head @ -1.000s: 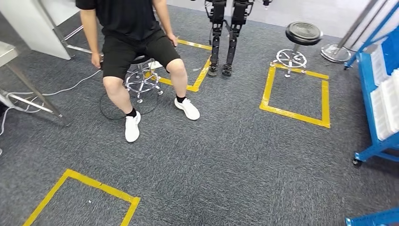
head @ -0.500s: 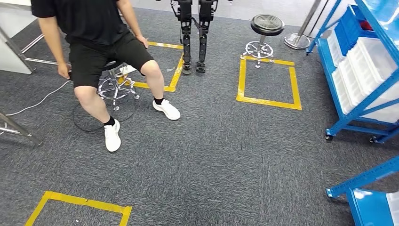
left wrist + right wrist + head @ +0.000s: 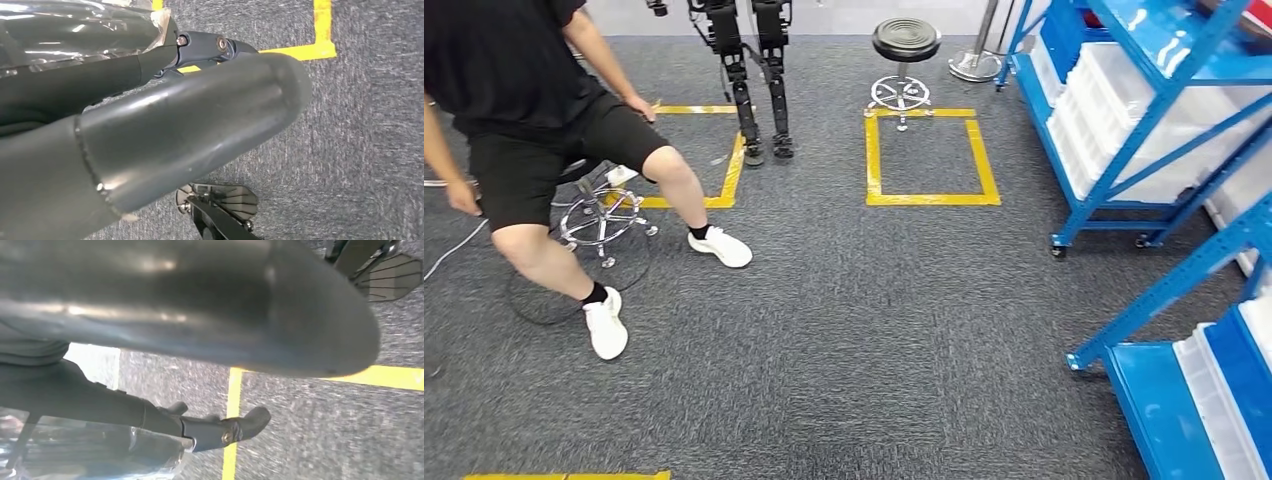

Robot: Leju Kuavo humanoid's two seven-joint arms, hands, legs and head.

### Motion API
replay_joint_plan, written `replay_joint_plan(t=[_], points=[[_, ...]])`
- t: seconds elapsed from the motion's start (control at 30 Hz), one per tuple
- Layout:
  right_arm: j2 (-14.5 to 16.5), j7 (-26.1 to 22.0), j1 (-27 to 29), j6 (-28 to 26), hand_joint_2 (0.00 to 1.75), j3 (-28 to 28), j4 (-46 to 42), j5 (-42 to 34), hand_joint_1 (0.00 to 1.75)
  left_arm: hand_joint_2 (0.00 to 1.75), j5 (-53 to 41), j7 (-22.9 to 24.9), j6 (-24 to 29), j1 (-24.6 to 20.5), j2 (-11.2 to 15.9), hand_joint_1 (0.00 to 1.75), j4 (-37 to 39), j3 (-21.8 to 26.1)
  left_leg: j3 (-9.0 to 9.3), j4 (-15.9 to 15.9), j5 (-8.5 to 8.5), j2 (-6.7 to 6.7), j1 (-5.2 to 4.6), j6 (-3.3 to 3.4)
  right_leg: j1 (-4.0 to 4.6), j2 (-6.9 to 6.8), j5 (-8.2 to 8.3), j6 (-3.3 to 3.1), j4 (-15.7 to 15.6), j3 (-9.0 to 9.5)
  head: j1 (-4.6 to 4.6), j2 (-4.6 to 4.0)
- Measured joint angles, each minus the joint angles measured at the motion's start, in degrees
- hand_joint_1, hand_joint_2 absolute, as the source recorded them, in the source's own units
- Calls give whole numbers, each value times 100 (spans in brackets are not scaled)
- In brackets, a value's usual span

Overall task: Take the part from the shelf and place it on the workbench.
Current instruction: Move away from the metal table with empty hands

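A blue shelf rack [image 3: 1146, 128] stands at the right of the head view, with white bins [image 3: 1114, 100] on its levels; I cannot make out any part inside them. A second blue shelf [image 3: 1169, 400] with a white bin comes in at the lower right corner. My left hand [image 3: 190, 130] hangs above grey carpet, thumb and dark fingers stretched out, holding nothing. My right hand [image 3: 210, 315] hangs the same way over the carpet, also holding nothing.
A person [image 3: 524, 120] in black sits on a wheeled stool [image 3: 599, 218] at the left. Another robot's legs [image 3: 762, 90] stand at the back, beside a black stool [image 3: 905, 42]. A yellow tape square [image 3: 929, 198] marks the carpet before the rack.
The camera has swung to the right: the person, stool and tape squares slid left in the picture, and the blue shelves came further into view.
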Motion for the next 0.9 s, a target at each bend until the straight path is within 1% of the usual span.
replay_joint_plan(t=[0.03, 0.07, 0.1, 0.13, 0.17, 0.2, 0.23, 0.27, 0.3, 0.33, 0.37, 0.4, 0.43, 0.47, 0.5, 0.53, 0.57, 0.6, 0.63, 0.67, 0.7, 0.73, 0.77, 0.8, 0.83, 0.87, 0.9], points=[[0, 10, 5, -1, 0, 0, 0, -3, 0, 0, -4, 9, 0, 1, 1, 0, 0, 0, 151, -365, 235, -70, 5, 16, 2, 77, 0, 2, 2, 13, -1, 0], [1, 20, 4, -1, 0, 0, 0, -4, 0, 0, -9, 20, 0, 1, 3, 0, 0, 0, 306, -757, 429, -203, 8, 31, 16, 148, -1, 9, 15, 15, -3, 0], [3, 30, -2, -2, 0, 0, 0, -4, 0, 0, -12, 32, 0, 2, 5, 0, 0, 0, 426, -1068, 559, -307, 10, 42, 29, 217, -2, 23, 25, 7, 3, 0], [6, 37, -7, -2, 0, 0, 0, -4, 0, 0, -14, 41, 0, 2, 7, 0, 1, 0, 489, -1251, 612, -387, 2, 58, 43, 277, -1, 47, 31, -12, 5, 1], [10, 44, -9, -2, 0, 0, 0, -3, 0, 0, -15, 49, 0, 0, 8, 0, 0, 0, 499, -1314, 611, -397, -17, 83, 48, 334, 7, 81, 31, -48, 8, 1], [13, 50, 0, -2, 0, 0, 0, -3, 0, 0, -15, 53, -1, -4, 7, 0, 0, -1, 505, -1331, 620, -323, -33, 120, 42, 394, 17, 122, 18, -81, 12, 1], [9, 54, 12, -3, 0, -1, 0, -1, 0, 0, -15, 54, -2, -10, 4, 0, 0, -1, 530, -1362, 645, -252, -39, 171, 36, 401, 22, 158, 30, -106, 10, 1], [7, 57, 21, -3, 0, -1, 0, 4, 0, 0, -15, 55, -3, -13, 2, 0, 0, -2, 557, -1404, 676, -180, -41, 221, 36, 313, -13, 176, 98, -156, 17, 0], [4, 59, 23, -4, 0, -1, 0, 9, 0, 0, -14, 56, -3, -11, 1, 0, 1, -2, 583, -1445, 708, -100, -37, 261, 42, 172, -105, 175, 262, -241, 34, 0], [2, 60, 17, -4, 0, -1, 0, 16, 0, 0, -13, 59, -3, -5, 1, 0, 1, -1, 600, -1472, 729, -17, -40, 288, 41, -4, -248, 157, 544, -379, 51, 0], [5, 60, 10, -4, 0, -1, 0, 23, 0, 0, -13, 63, -2, 4, 3, 0, 1, -1, 599, -1482, 734, 65, -55, 299, 34, -153, -418, 139, 904, -568, 67, 1], [5, 61, 5, -4, 0, -1, 0, 30, 0, 0, -12, 72, -1, 9, 4, 0, 1, 0, 596, -1482, 734, 154, -67, 303, 18, -222, -562, 137, 1273, -756, 78, 1], [4, 61, 5, -3, 0, 0, 0, 38, 0, 0, -12, 84, -1, 13, 5, 0, 1, 0, 593, -1481, 730, 235, -78, 302, -2, -257, -642, 156, 1538, -887, 79, 1], [4, 61, 11, -3, 0, 0, 0, 46, 0, 0, -13, 95, 0, 13, 5, 0, 1, 0, 594, -1480, 724, 313, -83, 298, -21, -278, -637, 198, 1613, -921, 79, 1], [2, 61, 19, -2, 0, 0, 0, 54, 0, 0, -13, 107, 1, 12, 5, 0, 1, 0, 601, -1479, 714, 383, -82, 288, -42, -309, -548, 258, 1463, -843, 81, 0], [1, 60, 24, -2, 0, 0, 0, 60, 0, 0, -13, 116, 1, 11, 5, 0, 1, 0, 614, -1478, 700, 446, -79, 271, -64, -381, -410, 320, 1133, -670, 81, 1], [4, 60, 21, -1, 0, 0, 0, 64, 0, 0, -13, 125, 3, 11, 7, 0, 0, 0, 635, -1476, 682, 505, -82, 245, -82, -559, -267, 364, 721, -454, 87, 1], [9, 60, 8, 0, 0, 0, 0, 66, 0, 0, -13, 133, 5, 14, 9, 0, 0, 0, 659, -1470, 650, 562, -100, 207, -75, -735, -147, 377, 379, -266, 91, 1], [15, 60, -6, 1, 0, 0, 0, 69, 0, 0, -13, 138, 7, 15, 11, 0, 0, 0, 687, -1468, 621, 617, -119, 169, -64, -861, -77, 347, 165, -144, 81, 1], [21, 60, -19, 1, 0, 0, 0, 71, 0, 0, -13, 142, 11, 14, 14, 0, 0, 0, 719, -1471, 593, 678, -134, 134, -41, -928, -45, 296, 68, -97, 74, 1], [21, 59, -27, 2, 0, 0, 0, 73, 0, 0, -13, 143, 15, 6, 14, 0, 1, 0, 752, -1480, 568, 746, -138, 99, -9, -863, -33, 240, 63, -104, 60, 1], [16, 58, -27, 2, 0, 0, 0, 76, 0, 0, -16, 144, 19, -5, 13, 0, 1, -1, 784, -1482, 546, 771, -114, 61, -31, -773, -27, 178, 54, -96, 46, 1], [10, 58, -25, 2, 0, -1, 0, 79, 0, 0, -22, 145, 22, -14, 11, 0, 1, -1, 797, -1442, 494, 692, -91, 23, -42, -697, -20, 134, 41, -87, 42, 1], [4, 59, -23, 2, 0, -1, 0, 81, 0, 0, -32, 149, 26, -20, 9, 0, 1, -2, 760, -1310, 386, 541, -72, -4, -55, -620, -11, 83, 29, -69, 35, 1], [0, 60, -23, 2, 0, -2, 0, 85, 0, 0, -46, 161, 29, -17, 7, 0, 2, -2, 659, -1058, 220, 349, -58, -20, -71, -546, 3, 33, 19, -47, 27, 1], [0, 60, -26, 2, 0, -2, 0, 90, 0, 0, -58, 178, 32, -9, 7, 0, 3, -2, 495, -702, 18, 174, -59, -16, -48, -470, 9, -2, 19, -54, 21, 1], [2, 61, -30, 2, 0, -2, 0, 95, 0, 0, -67, 198, 36, 2, 6, 0, 4, -2, 290, -295, -174, 85, -61, -4, -26, -386, 16, -33, 21, -62, 17, 1]])
